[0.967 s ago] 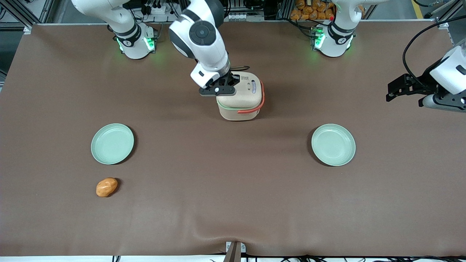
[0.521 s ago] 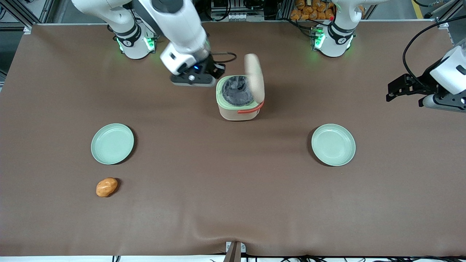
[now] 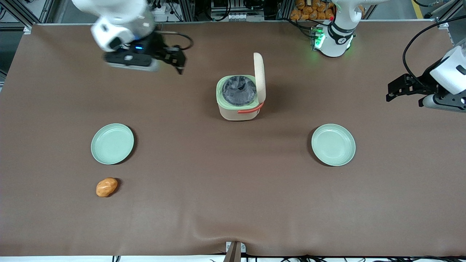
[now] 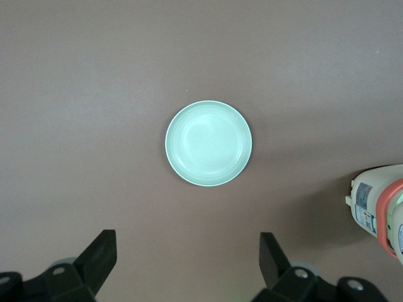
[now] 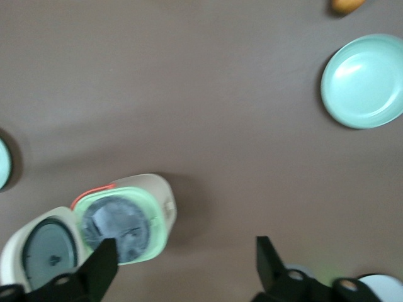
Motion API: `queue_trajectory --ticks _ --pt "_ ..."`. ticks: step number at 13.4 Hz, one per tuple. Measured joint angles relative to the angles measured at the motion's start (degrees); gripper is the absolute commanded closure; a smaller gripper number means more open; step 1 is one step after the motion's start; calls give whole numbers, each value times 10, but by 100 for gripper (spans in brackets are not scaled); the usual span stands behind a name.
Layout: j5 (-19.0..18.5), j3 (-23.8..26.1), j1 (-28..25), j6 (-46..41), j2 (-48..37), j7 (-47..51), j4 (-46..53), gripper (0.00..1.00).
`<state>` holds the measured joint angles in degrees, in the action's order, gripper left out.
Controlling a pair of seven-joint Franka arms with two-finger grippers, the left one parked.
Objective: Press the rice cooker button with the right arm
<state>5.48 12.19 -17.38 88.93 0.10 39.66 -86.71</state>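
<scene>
Tool (image 3: 177, 62) withdrawn from rice cooker (image 3: 238, 98), fingers apart, lid upright

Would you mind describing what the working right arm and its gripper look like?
The right arm has a glossy white rounded shell. Its wrist carries a black block with a small blue light, and a thin black cable loops out beside it. The gripper is black with two short fingers, sitting above the table, farther from the front camera than the rice cooker.
</scene>
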Motion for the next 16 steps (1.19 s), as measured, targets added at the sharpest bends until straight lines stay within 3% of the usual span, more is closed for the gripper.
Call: queue_trajectory --ticks 9,16 --pt "-1 -156 38 -75 -17 -274 25 0" --pt "-17 -191 60 -86 -20 -342 19 0"
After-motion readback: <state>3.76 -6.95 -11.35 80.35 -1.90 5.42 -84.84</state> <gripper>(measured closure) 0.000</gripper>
